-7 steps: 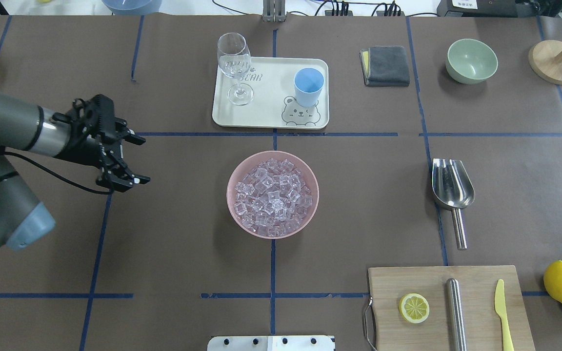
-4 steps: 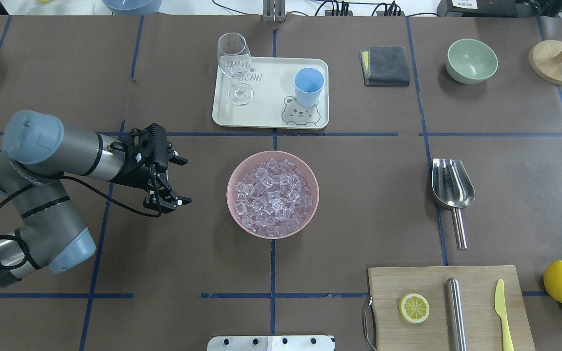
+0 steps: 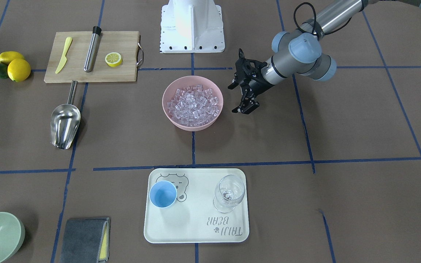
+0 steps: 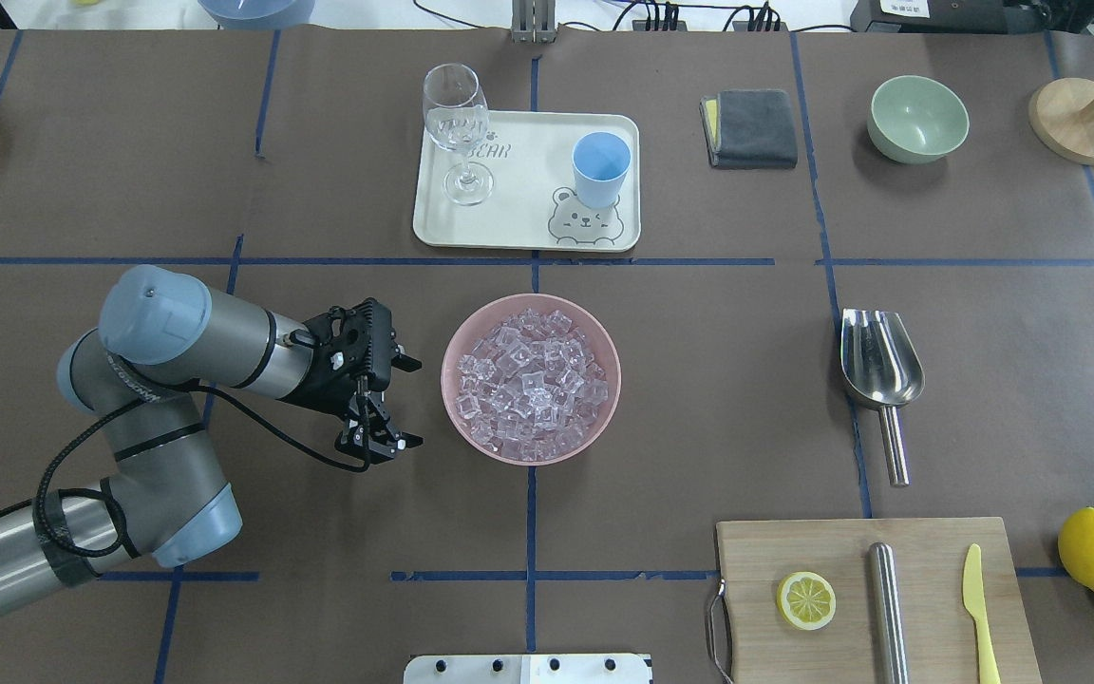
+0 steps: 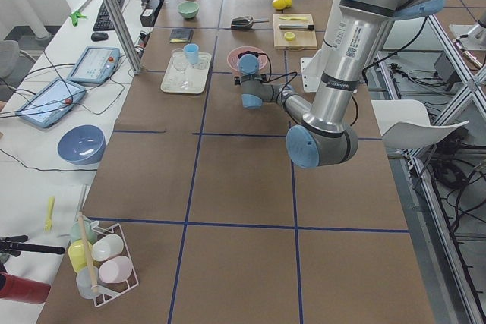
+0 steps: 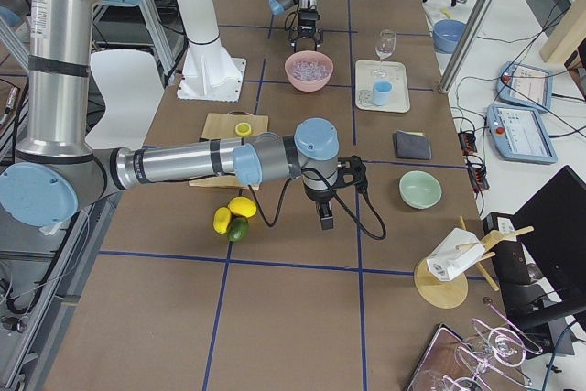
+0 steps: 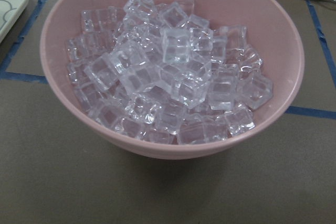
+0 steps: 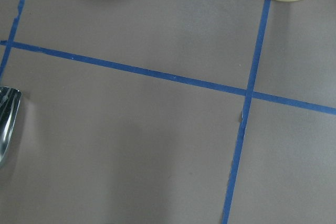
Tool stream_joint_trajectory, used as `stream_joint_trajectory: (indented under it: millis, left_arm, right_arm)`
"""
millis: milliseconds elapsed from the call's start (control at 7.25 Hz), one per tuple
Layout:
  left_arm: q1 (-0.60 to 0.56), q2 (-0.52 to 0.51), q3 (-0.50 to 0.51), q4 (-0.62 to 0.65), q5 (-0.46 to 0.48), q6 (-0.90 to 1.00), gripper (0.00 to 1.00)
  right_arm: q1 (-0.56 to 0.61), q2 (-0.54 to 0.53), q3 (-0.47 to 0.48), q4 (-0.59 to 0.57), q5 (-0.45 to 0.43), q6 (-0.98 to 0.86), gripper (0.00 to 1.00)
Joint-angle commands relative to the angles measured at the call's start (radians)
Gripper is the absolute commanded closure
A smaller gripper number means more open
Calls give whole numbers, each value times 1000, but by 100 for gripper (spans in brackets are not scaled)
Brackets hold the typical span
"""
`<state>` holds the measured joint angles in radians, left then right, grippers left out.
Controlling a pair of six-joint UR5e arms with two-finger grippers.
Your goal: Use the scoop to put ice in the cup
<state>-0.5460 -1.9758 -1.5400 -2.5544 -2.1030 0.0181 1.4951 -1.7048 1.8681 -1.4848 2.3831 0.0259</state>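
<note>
Hovering just beside pink bowl (image 4: 446, 380) heaped with ice (image 4: 530, 380): left gripper (image 4: 411, 403), jaws spread; scoop (image 4: 879, 356) well apart, untouched.

The big table covered in brown paper (image 4: 699, 399) has thin blue tape lines (image 4: 530, 532) that cut it into squares. A long white desk (image 5: 30, 184) runs just beside it, and a white chair (image 5: 410, 123) stands on the other side.
</note>
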Motion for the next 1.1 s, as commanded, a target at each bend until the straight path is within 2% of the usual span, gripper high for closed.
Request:
stream_joint_trajectory:
  millis: [0, 138, 414, 690, 966]
  left_arm:
    - [44, -17, 26, -17, 81, 0, 0]
    - [44, -27, 26, -17, 87, -1, 0]
    - [46, -32, 24, -20, 86, -4, 0]
    - [46, -31, 26, -33, 86, -4, 0]
    - [46, -29, 26, -33, 86, -3, 0]
  right_arm:
    - [-12, 1, 8, 0, 11, 3, 0]
    - [-22, 1, 20, 0, 16, 17, 0]
    - [-146, 46, 106, 1, 7, 305, 0]
    - [-287, 77, 175, 20, -7, 493, 0]
    - [-497, 70, 189, 169, -141, 726, 0]
